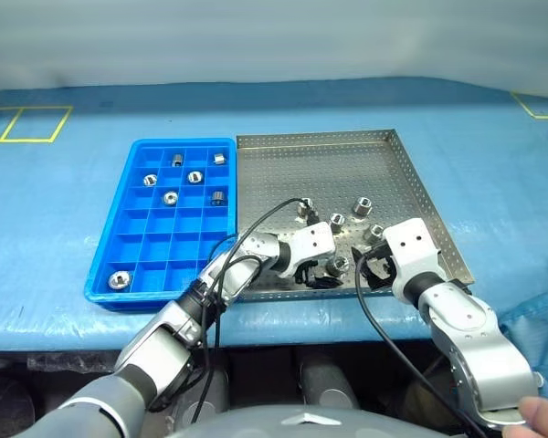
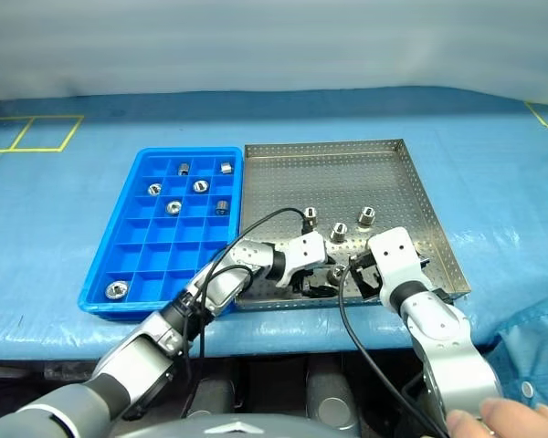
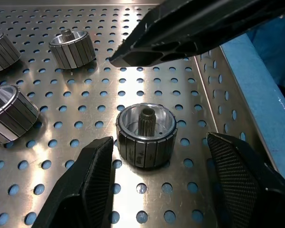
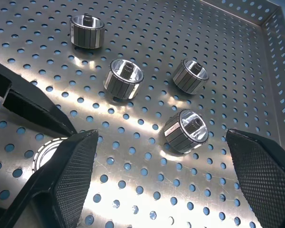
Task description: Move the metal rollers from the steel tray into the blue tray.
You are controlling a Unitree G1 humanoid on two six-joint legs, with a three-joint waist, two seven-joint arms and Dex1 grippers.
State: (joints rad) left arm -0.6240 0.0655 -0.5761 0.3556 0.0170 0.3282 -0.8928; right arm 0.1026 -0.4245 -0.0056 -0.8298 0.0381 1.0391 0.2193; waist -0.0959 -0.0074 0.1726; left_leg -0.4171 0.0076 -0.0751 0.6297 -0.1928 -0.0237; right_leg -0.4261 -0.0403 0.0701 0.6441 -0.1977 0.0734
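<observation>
Between left gripper [image 3: 156,190] fingers, left wrist view reveals roller's [image 3: 146,134] splined hub

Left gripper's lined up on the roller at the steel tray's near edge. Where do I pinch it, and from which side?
Pinch the roller across its ribbed outer wall, coming in low from the left. It stands upright, hollow end up, between the open left gripper fingers, with bare steel tray floor on both sides.
</observation>
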